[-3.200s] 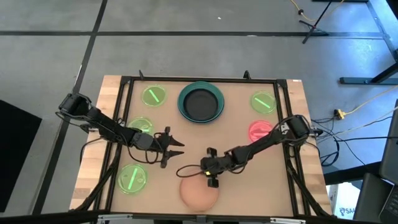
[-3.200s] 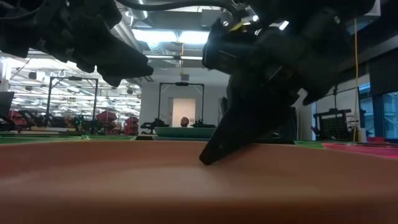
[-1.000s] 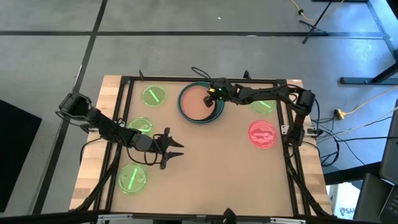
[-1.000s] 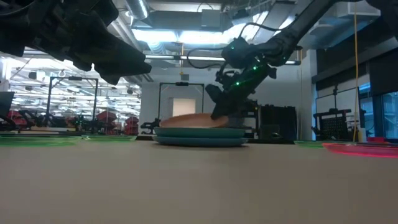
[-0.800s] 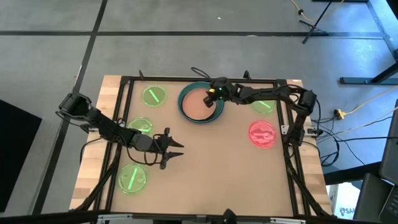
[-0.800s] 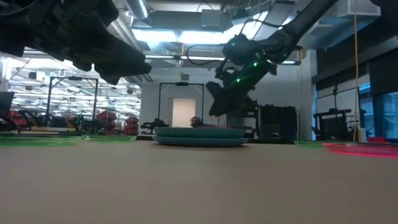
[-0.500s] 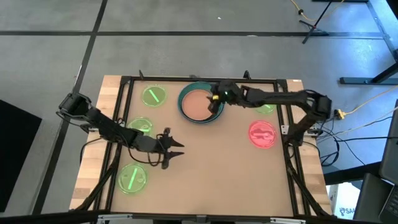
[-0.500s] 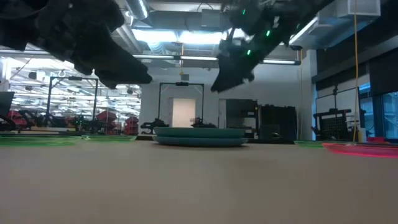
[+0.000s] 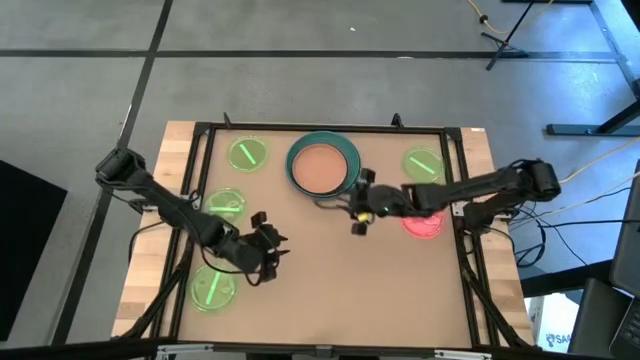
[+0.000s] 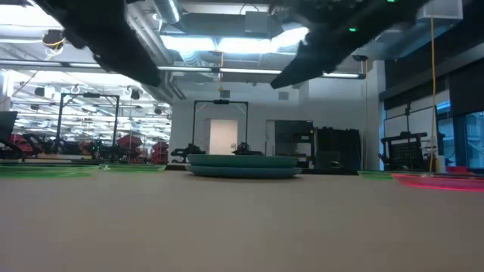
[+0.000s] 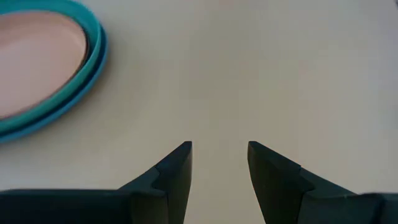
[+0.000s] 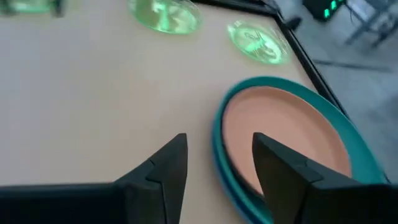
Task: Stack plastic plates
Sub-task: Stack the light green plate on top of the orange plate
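Note:
A salmon-pink plate lies flat in the teal plate at the table's far middle; the left wrist view shows the teal rim over a bluer one. A black plate's rim shows between the salmon-pink plate and the teal one. Neon-green plates and a red-pink plate lie singly on the table. My right gripper is open above the table, just near-right of the stack. My left gripper is open over the near-left part, beside the nearest green plate.
The right arm reaches across the red-pink plate's far half. A dark frame borders the tan tabletop. Bare tabletop spreads over the near middle and near right. In the low view the stack sits low, with both arms high above.
My right gripper has let the salmon-pink plate settle flat from a tilt into the teal plate, risen, and drawn back toward the near edge and centre of the table. My left gripper has shifted a little toward the near edge.

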